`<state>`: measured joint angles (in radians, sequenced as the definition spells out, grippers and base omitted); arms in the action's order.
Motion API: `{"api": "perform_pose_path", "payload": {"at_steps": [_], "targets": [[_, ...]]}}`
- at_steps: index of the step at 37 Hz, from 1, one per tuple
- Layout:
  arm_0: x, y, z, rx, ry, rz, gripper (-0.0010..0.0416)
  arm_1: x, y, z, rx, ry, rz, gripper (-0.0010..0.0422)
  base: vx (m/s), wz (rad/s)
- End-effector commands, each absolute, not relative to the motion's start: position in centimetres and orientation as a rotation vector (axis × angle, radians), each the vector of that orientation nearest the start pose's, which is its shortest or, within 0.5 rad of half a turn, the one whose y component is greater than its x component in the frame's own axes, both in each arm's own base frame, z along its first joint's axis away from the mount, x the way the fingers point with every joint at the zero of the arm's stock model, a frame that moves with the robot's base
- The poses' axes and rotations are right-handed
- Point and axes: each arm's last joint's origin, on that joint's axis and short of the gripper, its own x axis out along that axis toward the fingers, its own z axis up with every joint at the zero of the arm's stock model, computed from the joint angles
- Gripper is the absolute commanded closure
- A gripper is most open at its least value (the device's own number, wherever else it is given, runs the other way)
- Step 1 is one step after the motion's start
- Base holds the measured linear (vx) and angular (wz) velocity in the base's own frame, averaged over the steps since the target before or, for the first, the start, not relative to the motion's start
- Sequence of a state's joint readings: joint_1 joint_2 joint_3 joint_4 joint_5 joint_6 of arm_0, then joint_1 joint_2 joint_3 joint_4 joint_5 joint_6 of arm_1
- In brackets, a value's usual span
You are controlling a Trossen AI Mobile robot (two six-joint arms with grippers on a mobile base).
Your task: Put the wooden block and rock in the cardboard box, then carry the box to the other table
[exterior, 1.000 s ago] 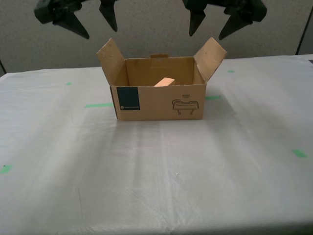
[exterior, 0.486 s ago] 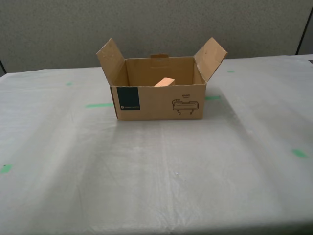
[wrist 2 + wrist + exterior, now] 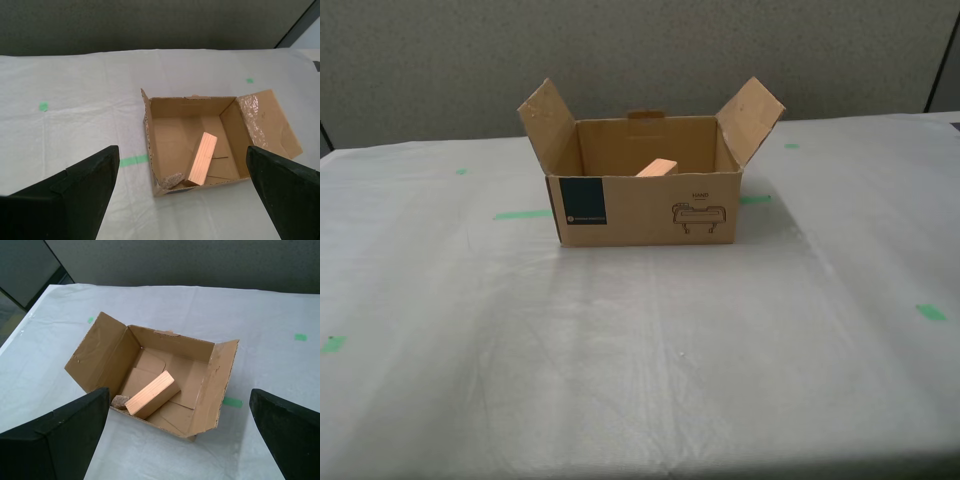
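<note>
both grippers hang high and apart from everything, my first gripper (image 3: 180,440) and my second gripper (image 3: 182,192) each spread wide, holding nothing. beyond and below them the box (image 3: 645,210) sits on the table (image 3: 640,350), block (image 3: 152,394) tilted inside, rock (image 3: 120,401) beside it.

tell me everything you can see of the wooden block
The wooden block is a pale tan, brick-shaped piece of plain light wood with visible grain. It sits inside the open cardboard box, tilted, its lower end near the front wall beside the rock, its upper end raised. In the exterior view only one corner shows above the box's front wall. No gripper touches it.
</note>
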<state>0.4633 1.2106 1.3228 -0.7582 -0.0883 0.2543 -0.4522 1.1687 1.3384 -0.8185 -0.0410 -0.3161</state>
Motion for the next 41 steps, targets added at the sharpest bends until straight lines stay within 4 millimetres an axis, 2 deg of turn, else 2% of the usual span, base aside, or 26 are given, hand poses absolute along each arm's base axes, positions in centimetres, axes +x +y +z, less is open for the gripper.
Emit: {"api": "perform_pose_path", "payload": {"at_steps": [1, 9, 18, 28, 41], "targets": [[21.0, 10.8, 38.2, 0.117, 0.7, 0.445, 0.0016, 19.5, -9.3, 39.2, -0.132, 0.68, -0.277, 0.0066, 0.0, 0.0], [20.4, 10.5, 38.2, 0.119, 0.688, 0.447, 0.0016, 18.4, -8.7, 38.6, -0.103, 0.675, -0.249, 0.0067, 0.0, 0.0], [19.9, 10.3, 37.4, 0.115, 0.702, 0.444, 0.0016, 18.0, -8.5, 36.0, -0.085, 0.706, -0.244, 0.0067, 0.0, 0.0], [20.4, 10.5, 35.5, 0.119, 0.687, 0.447, 0.0016, 18.2, -8.6, 33.7, -0.065, 0.69, -0.26, 0.0067, 0.0, 0.0], [20.8, 10.7, 34.1, 0.135, 0.688, 0.442, 0.0016, 18.3, -8.7, 33.5, -0.047, 0.678, -0.269, 0.0067, 0.0, 0.0]]}}
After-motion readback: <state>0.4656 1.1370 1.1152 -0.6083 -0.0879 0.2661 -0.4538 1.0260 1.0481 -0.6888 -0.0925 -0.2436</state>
